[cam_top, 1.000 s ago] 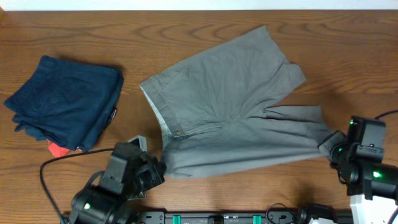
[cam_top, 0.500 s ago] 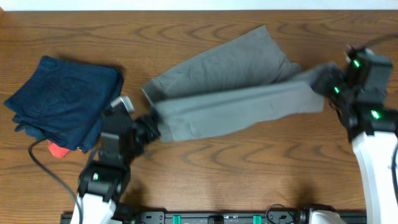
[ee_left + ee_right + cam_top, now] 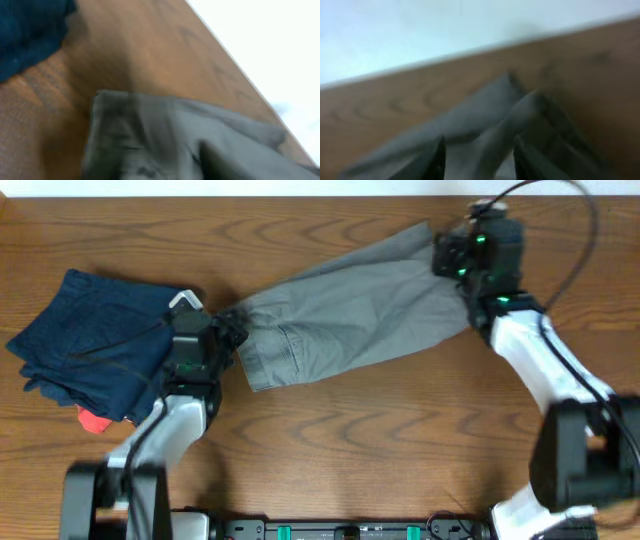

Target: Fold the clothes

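Note:
The grey shorts (image 3: pixel 350 325) lie folded in half lengthwise, a slanted band across the table from lower left to upper right. My left gripper (image 3: pixel 228 332) is at their left, waistband end; the blurred left wrist view shows only grey cloth (image 3: pixel 175 135) filling its lower part, with no fingers to make out. My right gripper (image 3: pixel 447 258) is at the upper right leg end. In the right wrist view its two dark fingers (image 3: pixel 436 157) stand well apart, with the shorts (image 3: pixel 485 120) lying between and beyond them.
A folded navy-blue garment (image 3: pixel 100 345) lies at the left, close to my left arm, and shows in the left wrist view (image 3: pixel 25 30). A small red cloth (image 3: pixel 92 420) peeks out under it. The table's (image 3: pixel 350 450) far edge runs just behind the right gripper.
Both grippers carried the near edge of the shorts away from me and over onto the far half, folding them. The right fingers now stand apart.

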